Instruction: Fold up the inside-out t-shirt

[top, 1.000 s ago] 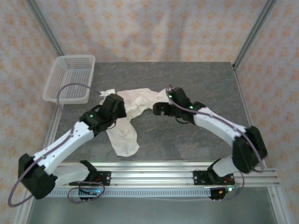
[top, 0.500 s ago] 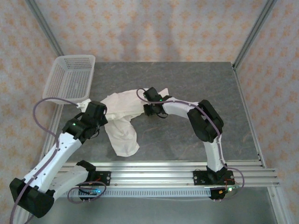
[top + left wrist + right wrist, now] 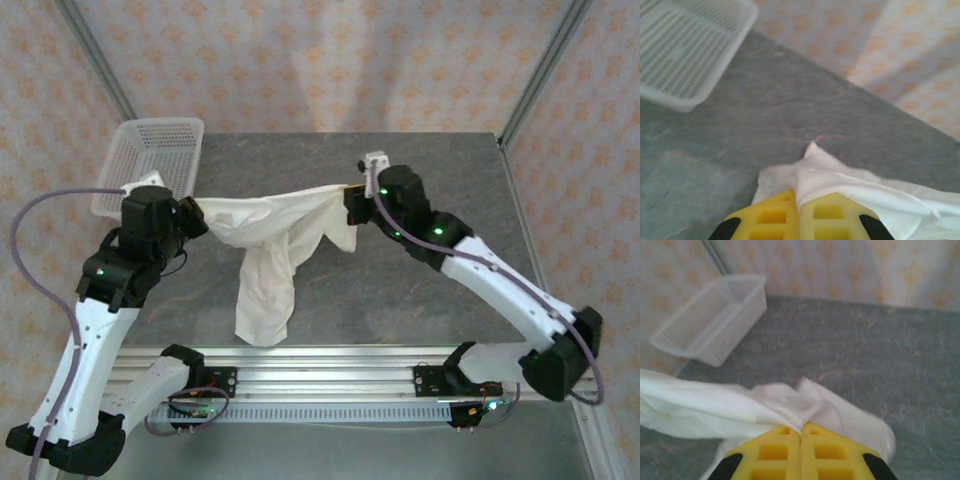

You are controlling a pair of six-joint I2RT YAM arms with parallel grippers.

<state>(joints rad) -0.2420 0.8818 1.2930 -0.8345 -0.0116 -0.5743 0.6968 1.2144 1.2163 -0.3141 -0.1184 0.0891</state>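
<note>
Inside-out t-shirt (image 3: 270,222): raised, stretched.
Left jaws, right jaws each clamp cloth, now drawn apart; the body hangs between them, likely ready for laying flat.

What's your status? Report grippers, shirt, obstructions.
Grippers: left gripper and right gripper both shut on t-shirt. Shirt strung between them, middle drooping toward table. Nearby: mesh basket, close by left gripper.

The left arm (image 3: 95,320) at lower left and the right arm (image 3: 490,280) at lower right have smooth white plastic links between bulky black joint housings, each with a small green light (image 3: 100,272). A thin lilac cable (image 3: 20,222) loops beside each. The left fingers (image 3: 772,220) and right fingers (image 3: 775,452) are blocky yellow with square recesses.
</note>
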